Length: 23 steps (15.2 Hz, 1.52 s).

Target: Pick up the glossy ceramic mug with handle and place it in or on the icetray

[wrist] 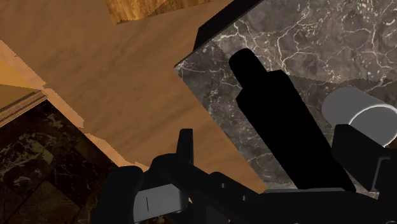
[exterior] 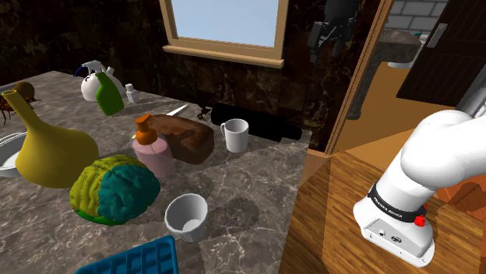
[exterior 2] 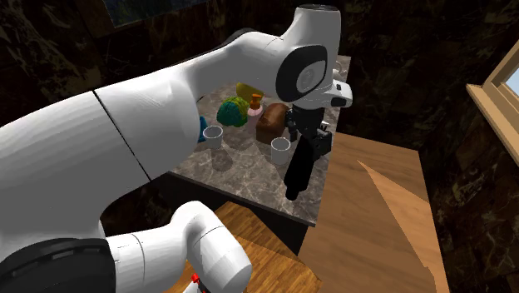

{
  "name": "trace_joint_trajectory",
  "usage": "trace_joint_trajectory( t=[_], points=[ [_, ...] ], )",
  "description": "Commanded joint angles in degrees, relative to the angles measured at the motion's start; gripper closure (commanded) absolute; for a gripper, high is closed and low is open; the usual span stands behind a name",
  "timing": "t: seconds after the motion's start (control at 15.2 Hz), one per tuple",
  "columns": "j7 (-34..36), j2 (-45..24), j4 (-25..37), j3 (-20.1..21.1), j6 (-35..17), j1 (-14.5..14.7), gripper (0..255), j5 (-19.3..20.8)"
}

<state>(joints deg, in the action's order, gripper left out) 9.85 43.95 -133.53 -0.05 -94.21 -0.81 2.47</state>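
Jaws are standing apart and gripping nothing, folks.

Starting with the shoulder view: they're hanging high against the dark wall, to the right of the wood-framed window (exterior: 226,23), well above the grey marble table (exterior: 257,194). Down there the glossy white mug with handle (exterior: 234,136) is sitting upright, mouth up. It's just beside the brown loaf (exterior: 189,138) and just in front of a long black cylinder (exterior: 261,127) that's lying along the wall. The blue ice tray (exterior: 132,261) is poking in at the bottom edge, well apart from the mug. A second white cup (exterior: 187,216) is sitting near the tray, next to a lumpy green, yellow and teal ball (exterior: 115,189).

Over to the second exterior view: the white arm (exterior 2: 125,150) is looming across the foreground. The jaws are showing just above the black cylinder (exterior 2: 298,175), and the mug (exterior 2: 281,150) is standing at the cylinder's left in this view.

Now the wrist view: the black fingers (wrist: 184,149) are reaching in wide apart, touching nothing. Beyond them the black cylinder (wrist: 273,114) is lying on the marble near the table's edge. The mug (wrist: 359,113) is peeking out beside the other finger, and a brown wooden surface (wrist: 127,83) is spreading past the table's edge.
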Motion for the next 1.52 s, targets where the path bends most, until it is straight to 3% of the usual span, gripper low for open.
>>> trace_joint_trajectory(
  t=[0.0,0.73,1.45],
  points=[
    [0.0,0.0,0.0,0.0,0.0,0.0,0,0.0],
    [16.8,-13.3,-4.8,8.6,-15.4,0.7,0,-7.1],
    [32.8,-34.6,0.3,15.7,-30.3,1.0,0,-9.6]
  ],
)
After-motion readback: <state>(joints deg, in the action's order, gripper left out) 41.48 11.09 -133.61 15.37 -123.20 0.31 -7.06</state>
